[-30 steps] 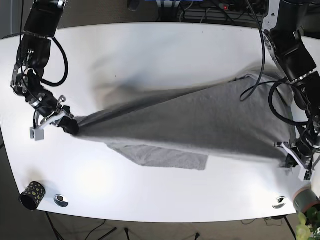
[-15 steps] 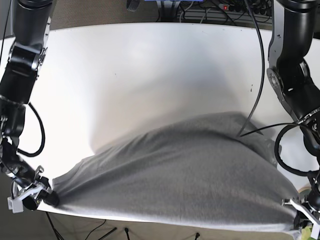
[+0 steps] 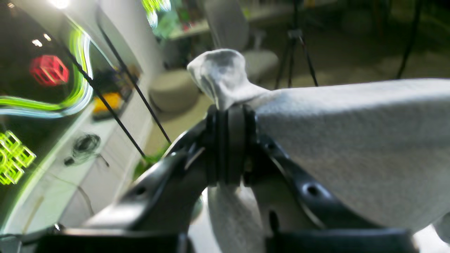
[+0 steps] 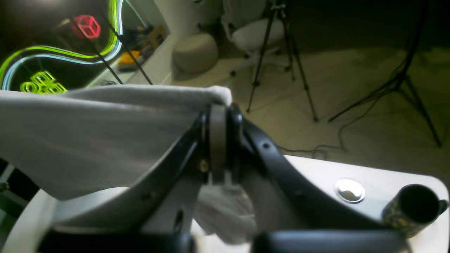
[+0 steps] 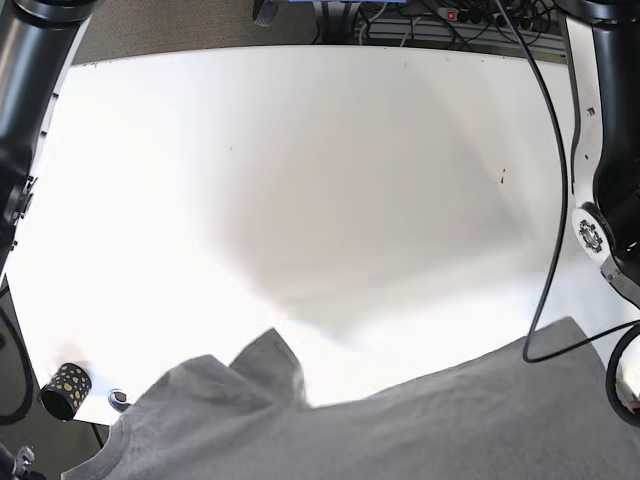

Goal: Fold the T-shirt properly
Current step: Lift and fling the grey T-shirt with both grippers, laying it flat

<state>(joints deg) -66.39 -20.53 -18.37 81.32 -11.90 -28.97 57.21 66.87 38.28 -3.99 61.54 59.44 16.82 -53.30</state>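
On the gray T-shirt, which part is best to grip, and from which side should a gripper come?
Grip the T-shirt at its outer corners, from the sides. Both grippers already do so: left gripper pinches a bunched corner, right gripper an edge, and the cloth spreads taut between them.

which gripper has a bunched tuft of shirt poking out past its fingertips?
The left gripper. A rounded wad of the grey shirt sticks up beyond its closed tips; at the right gripper the cloth ends nearly flush with them.

A lab or studio: tripods (image 4: 272,52), neon signs (image 3: 49,70), office chair (image 4: 253,31), floor cables.
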